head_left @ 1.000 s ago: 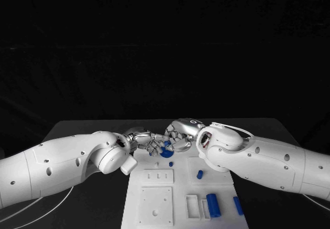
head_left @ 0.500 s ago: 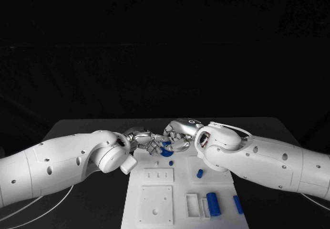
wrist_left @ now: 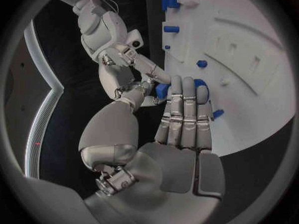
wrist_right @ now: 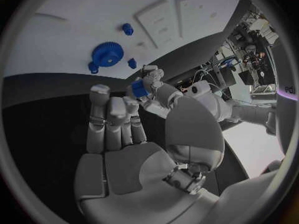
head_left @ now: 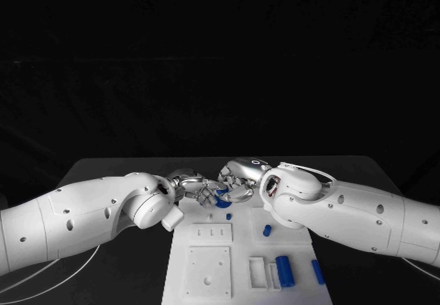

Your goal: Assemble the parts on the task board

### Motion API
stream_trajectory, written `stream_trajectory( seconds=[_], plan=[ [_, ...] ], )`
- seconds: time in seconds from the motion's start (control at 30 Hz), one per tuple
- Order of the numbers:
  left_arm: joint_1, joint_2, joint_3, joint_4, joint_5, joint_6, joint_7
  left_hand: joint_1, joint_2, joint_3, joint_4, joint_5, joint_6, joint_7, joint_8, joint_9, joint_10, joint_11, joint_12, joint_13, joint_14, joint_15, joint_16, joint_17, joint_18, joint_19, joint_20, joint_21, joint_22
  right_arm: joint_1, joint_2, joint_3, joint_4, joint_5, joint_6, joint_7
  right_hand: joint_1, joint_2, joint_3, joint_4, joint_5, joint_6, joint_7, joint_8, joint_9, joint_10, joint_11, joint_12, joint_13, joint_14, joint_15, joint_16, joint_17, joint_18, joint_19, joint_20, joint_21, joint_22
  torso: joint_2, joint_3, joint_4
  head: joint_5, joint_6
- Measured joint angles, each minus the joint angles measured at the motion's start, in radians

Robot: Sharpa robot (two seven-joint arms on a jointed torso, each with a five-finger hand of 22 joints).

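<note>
Over the far end of the white task board (head_left: 243, 246) my two hands meet fingertip to fingertip. A small blue part (head_left: 221, 190) sits between them. The left hand (head_left: 195, 189) is part open at it, and the right hand (head_left: 240, 185) pinches it from the other side. The same part (wrist_left: 163, 90) (wrist_right: 138, 88) appears at the fingertips in both wrist views. Just below the hands a blue gear (head_left: 223, 204) (wrist_right: 107, 54) lies on the board, partly hidden behind my left fingers (wrist_left: 187, 104).
Other blue parts stand on the board: a short peg (head_left: 267, 231), a tiny peg (head_left: 228, 217), a thick cylinder (head_left: 284, 272) and a slim bar (head_left: 317, 272) near the front right. Two white recessed plates (head_left: 209, 270) fill the board's left half.
Both hands stay together over the far end of the board with the small blue part between them; they have shifted only slightly.
</note>
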State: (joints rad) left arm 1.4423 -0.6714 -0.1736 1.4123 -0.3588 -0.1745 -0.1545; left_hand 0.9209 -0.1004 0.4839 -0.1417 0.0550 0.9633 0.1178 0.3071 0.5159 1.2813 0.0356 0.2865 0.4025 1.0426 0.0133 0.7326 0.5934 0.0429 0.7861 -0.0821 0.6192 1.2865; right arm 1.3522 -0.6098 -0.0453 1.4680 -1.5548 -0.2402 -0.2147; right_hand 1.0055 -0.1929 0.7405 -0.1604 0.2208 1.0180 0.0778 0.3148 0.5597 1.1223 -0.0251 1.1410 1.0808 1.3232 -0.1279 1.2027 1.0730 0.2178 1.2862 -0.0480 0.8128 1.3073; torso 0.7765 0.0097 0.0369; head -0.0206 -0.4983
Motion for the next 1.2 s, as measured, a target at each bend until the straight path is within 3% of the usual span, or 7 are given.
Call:
stream_trajectory(
  seconds=[0.07, 0.17, 0.37, 0.4, 0.53, 0.77, 1.2],
  plan=[
    [0.000, 0.000, 0.000, -0.001, 0.000, 0.002, 0.000, 0.006, 0.018, 0.003, -0.005, 0.005, 0.002, -0.002, 0.000, -0.001, 0.000, 0.000, 0.000, 0.000, 0.000, 0.000, 0.003, 0.000, 0.000, 0.000, 0.000, 0.004, -0.001, 0.000, 0.000, 0.000, 0.000, 0.000, 0.001, 0.000, -0.001, -0.001, 0.000, 0.000, 0.000, 0.000, 0.000, 0.000, 0.000, 0.000, 0.000, 0.000, 0.000, 0.000, 0.000, 0.000, 0.000, 0.000, 0.000, 0.000, 0.000, 0.000, 0.000, 0.0000, -0.0001, 0.000, 0.000],
    [0.000, 0.000, 0.000, -0.003, 0.000, 0.005, -0.001, 0.027, 0.051, 0.011, -0.027, 0.041, 0.009, -0.002, 0.004, -0.003, 0.004, -0.004, 0.004, 0.003, 0.000, 0.000, 0.007, 0.001, 0.000, 0.000, 0.000, 0.004, -0.003, -0.001, 0.000, 0.000, -0.001, 0.000, 0.002, 0.000, -0.001, -0.001, 0.000, 0.000, 0.000, 0.000, 0.000, 0.000, 0.000, 0.000, 0.000, 0.000, 0.000, 0.000, 0.000, 0.000, 0.000, 0.000, 0.000, 0.000, 0.000, 0.000, 0.000, 0.0002, -0.0001, 0.000, -0.001],
    [0.000, 0.001, -0.001, -0.013, -0.001, 0.012, 0.000, 0.048, 0.072, 0.067, -0.026, 0.014, 0.014, -0.007, 0.004, -0.005, 0.009, -0.005, 0.004, 0.005, 0.005, -0.005, 0.007, 0.001, 0.000, 0.000, 0.000, 0.006, -0.006, -0.003, 0.001, -0.001, -0.002, 0.000, 0.002, 0.000, -0.001, -0.001, 0.000, 0.000, 0.000, -0.001, 0.001, -0.001, 0.000, 0.000, 0.000, 0.000, 0.000, 0.000, 0.001, 0.000, 0.000, 0.000, 0.000, 0.000, 0.000, 0.000, 0.000, 0.0005, 0.0004, 0.001, -0.003],
    [0.000, 0.002, -0.001, -0.015, -0.001, 0.013, 0.001, 0.069, 0.084, 0.100, -0.025, 0.003, 0.022, -0.007, 0.004, -0.006, 0.012, -0.008, 0.004, 0.006, 0.005, -0.005, 0.007, 0.001, 0.000, 0.000, 0.000, 0.008, -0.008, -0.004, 0.001, -0.001, -0.002, 0.000, 0.002, 0.000, -0.001, -0.001, 0.000, 0.000, 0.002, -0.001, 0.001, -0.001, -0.001, 0.000, 0.000, 0.000, 0.000, -0.001, 0.001, 0.000, 0.000, 0.000, 0.000, 0.000, 0.000, 0.000, 0.000, 0.0007, 0.0004, 0.001, -0.003],
    [0.000, 0.005, -0.002, -0.020, -0.002, 0.018, 0.001, 0.082, 0.079, 0.169, -0.004, -0.002, 0.027, -0.009, 0.005, -0.011, 0.014, -0.010, 0.004, 0.006, 0.005, -0.005, 0.012, 0.001, -0.005, 0.004, -0.004, 0.012, -0.009, -0.004, 0.001, -0.002, -0.003, 0.000, 0.002, 0.000, -0.001, -0.001, 0.000, 0.000, 0.005, -0.001, 0.001, -0.001, 0.000, 0.000, 0.000, 0.000, 0.001, -0.001, 0.001, 0.000, 0.000, 0.000, 0.000, 0.000, 0.000, 0.000, 0.000, 0.0011, 0.0000, 0.002, -0.004],
    [0.000, 0.003, -0.002, -0.018, -0.003, 0.022, 0.001, 0.082, 0.079, 0.185, -0.001, -0.002, 0.035, -0.009, 0.010, -0.009, 0.022, -0.018, 0.012, 0.010, 0.009, -0.009, 0.014, 0.001, -0.005, 0.004, -0.004, 0.017, -0.009, -0.005, 0.001, -0.002, -0.003, 0.000, 0.003, 0.001, -0.001, -0.001, -0.003, 0.003, 0.005, -0.001, 0.001, -0.001, 0.003, 0.000, 0.000, 0.000, 0.001, -0.001, 0.002, 0.000, 0.000, 0.000, 0.000, 0.000, 0.000, 0.000, 0.000, 0.0009, -0.0004, 0.002, -0.004],
    [0.000, -0.003, -0.002, -0.011, -0.024, 0.028, -0.006, 0.041, 0.080, 0.215, -0.036, 0.060, 0.049, 0.004, 0.037, 0.012, 0.078, -0.047, 0.096, 0.074, 0.051, -0.040, 0.113, 0.038, -0.005, 0.039, -0.016, 0.078, 0.009, -0.007, 0.001, -0.004, -0.006, 0.001, 0.004, 0.010, -0.003, -0.003, -0.003, 0.003, 0.009, -0.001, 0.002, -0.001, 0.000, 0.000, 0.000, 0.000, 0.001, -0.004, 0.001, 0.000, 0.000, 0.000, 0.000, 0.000, 0.000, 0.000, 0.000, 0.0005, 0.0000, 0.003, -0.008]
  ],
)
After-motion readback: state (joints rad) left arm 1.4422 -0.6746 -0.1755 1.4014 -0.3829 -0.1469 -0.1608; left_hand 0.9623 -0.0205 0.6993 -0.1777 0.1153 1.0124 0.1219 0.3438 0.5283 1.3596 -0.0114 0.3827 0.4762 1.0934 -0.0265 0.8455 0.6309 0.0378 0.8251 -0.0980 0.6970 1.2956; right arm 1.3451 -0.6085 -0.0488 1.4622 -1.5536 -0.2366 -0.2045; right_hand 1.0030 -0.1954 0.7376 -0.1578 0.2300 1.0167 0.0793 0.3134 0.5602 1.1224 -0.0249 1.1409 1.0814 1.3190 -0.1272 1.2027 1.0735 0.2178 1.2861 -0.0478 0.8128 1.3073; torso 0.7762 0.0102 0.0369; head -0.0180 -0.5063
